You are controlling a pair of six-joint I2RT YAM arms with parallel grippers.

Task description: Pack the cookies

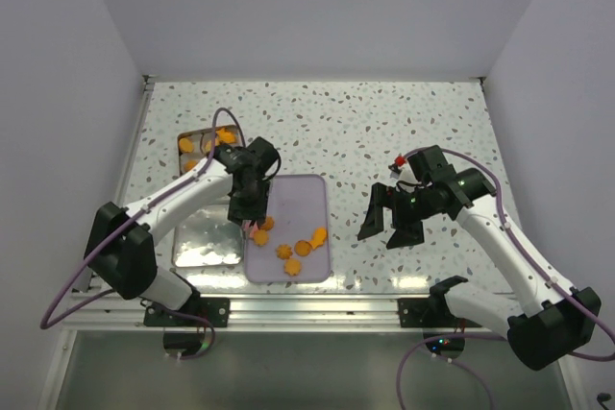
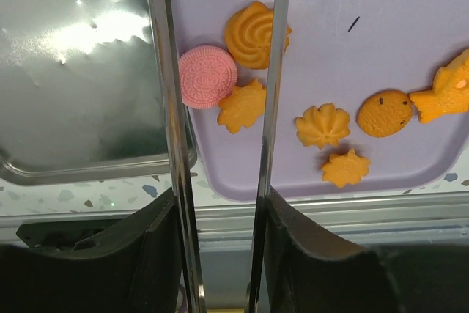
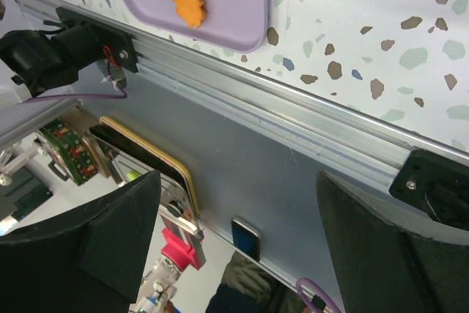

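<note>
Because the cookies [image 2: 320, 125] are small, flat and dry, they look light and easy to break, so a soft pinch on two edges seems best. Most are orange, shaped like flowers, swirls and a fish, and one is a pink cookie [image 2: 208, 76]. They lie on a purple tray [image 2: 381, 20], and a few more sit in a tin [image 1: 180, 153] behind it. The left gripper [image 2: 220, 254] squeezes metal tongs [image 2: 174, 108], whose arms stand apart with the pink one between them. The right gripper [image 1: 389, 226] is wide open and holds nothing.
</note>
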